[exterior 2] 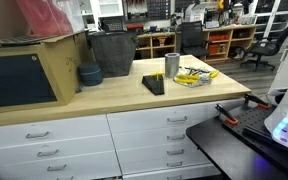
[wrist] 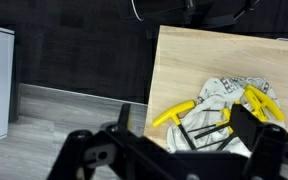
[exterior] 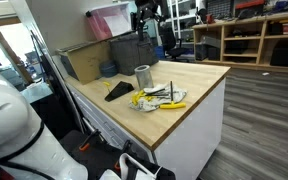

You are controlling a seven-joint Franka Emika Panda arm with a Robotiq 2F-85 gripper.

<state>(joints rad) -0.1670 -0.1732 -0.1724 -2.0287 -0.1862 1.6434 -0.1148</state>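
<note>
In the wrist view my gripper (wrist: 184, 130) is open and empty, its two dark fingers spread wide at the bottom of the frame. It hangs well above the corner of a wooden countertop (wrist: 184, 60). Below it lie several yellow-handled T-shaped hex keys (wrist: 176, 113) on a crumpled white printed cloth (wrist: 219, 92). The keys and cloth show in both exterior views (exterior: 156, 97) (exterior 2: 194, 76). A metal cup (exterior: 142, 75) (exterior 2: 172, 64) stands just behind them. I can make out the gripper in the first exterior view.
A flat black object (exterior: 119, 91) (exterior 2: 154, 85), a blue bowl (exterior: 108, 69) (exterior 2: 89, 73), a dark bin (exterior: 132, 48) (exterior 2: 112, 52) and a brown box (exterior: 84, 62) (exterior 2: 24, 70) stand on the counter. Drawers (exterior 2: 174, 130) are below. The floor (wrist: 64, 110) drops off beside the counter edge.
</note>
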